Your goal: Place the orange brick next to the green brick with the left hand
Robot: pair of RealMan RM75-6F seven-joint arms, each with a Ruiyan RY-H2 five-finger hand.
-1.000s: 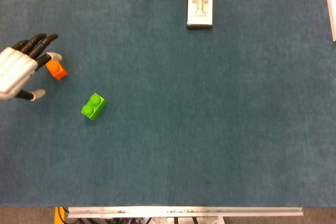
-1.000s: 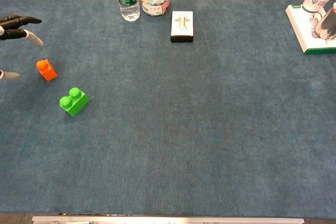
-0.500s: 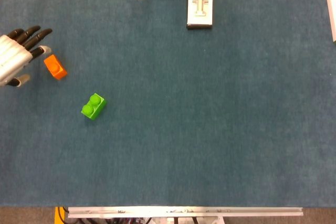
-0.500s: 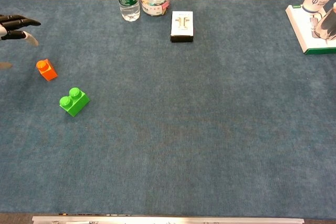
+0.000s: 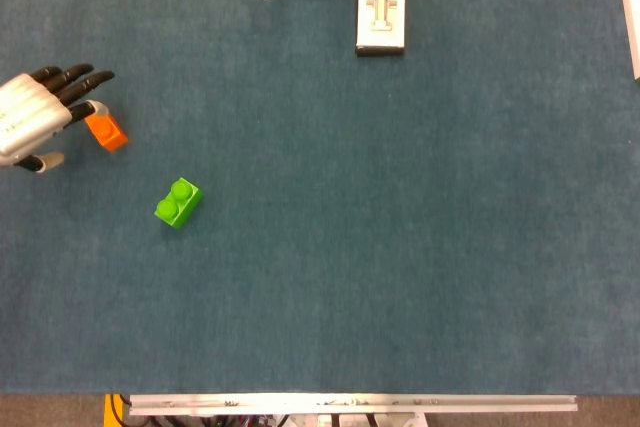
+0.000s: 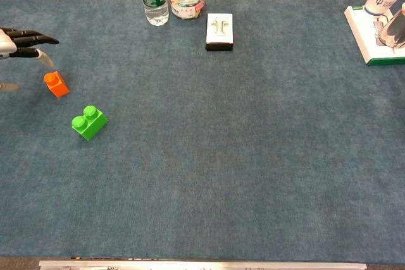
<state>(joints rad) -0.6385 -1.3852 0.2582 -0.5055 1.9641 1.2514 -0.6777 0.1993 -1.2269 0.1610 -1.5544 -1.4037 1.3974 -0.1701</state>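
My left hand (image 5: 35, 117) is hovering at the far left edge of the table (image 5: 400, 247), its fingers (image 5: 78, 75) spread apart and pointing toward the orange brick (image 5: 106, 132); one fingertip is sitting just beside the brick's near corner in the head view, and I cannot tell whether it is touching; nothing is being pinched or held. In the chest view the fingers and part of the palm of my left hand (image 6: 19, 42) are showing, above and to the left of the orange brick (image 6: 56, 84); my right hand is not appearing in either view. The orange brick is lying on the cloth, near the green brick (image 5: 178, 203) but apart from it, with bare cloth between the two. As I judge it, the placing is not yet done; I am needing to close on the orange brick, carry it across the gap and set it down beside the green brick (image 6: 88, 122).
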